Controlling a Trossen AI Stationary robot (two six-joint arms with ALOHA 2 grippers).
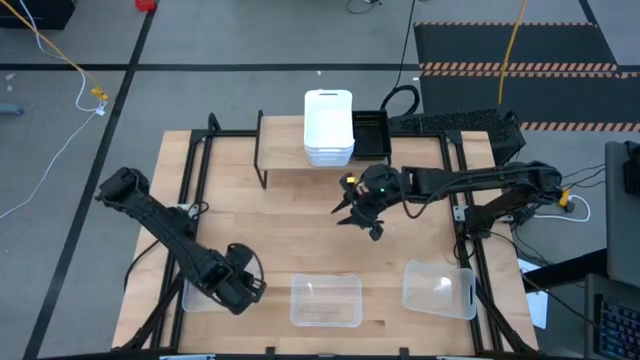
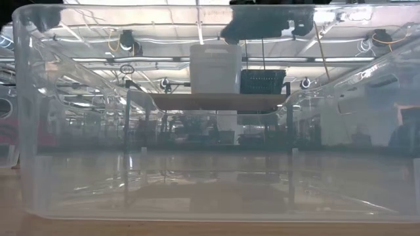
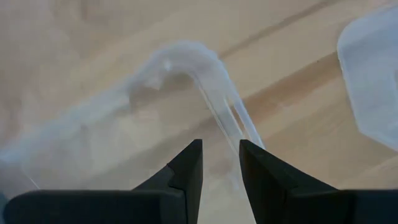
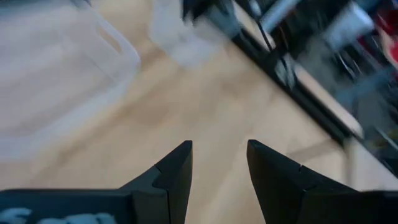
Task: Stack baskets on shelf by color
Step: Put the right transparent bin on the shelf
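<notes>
The shelf [image 1: 285,165] stands at the table's far edge. On it sit a stack of white baskets [image 1: 328,125] [image 2: 214,69] and, right of that, black baskets [image 1: 371,133] [image 2: 262,82]. Three clear baskets rest on the table near its near edge: left [image 1: 197,296], middle [image 1: 325,300], right [image 1: 438,288]. My left gripper [image 1: 243,287] [image 3: 221,158] is mostly closed, low over the left clear basket's right end, its fingers on either side of the rim [image 3: 227,112]. My right gripper [image 1: 356,212] [image 4: 219,158] is open, in the air just in front of the shelf. My left gripper comes from above at the left clear basket's end wall near a rounded corner [image 3: 186,56]. The wall's rim [image 3: 239,124] runs into the gap between the fingers. Whether a finger touches it, I cannot tell. The basket rests on the table.
The middle clear basket fills the low view, right in front of that camera [image 2: 210,164]. Bare wood [image 1: 290,225] lies between the shelf and the row of clear baskets. Black frame rails [image 1: 190,170] run along the table's sides.
</notes>
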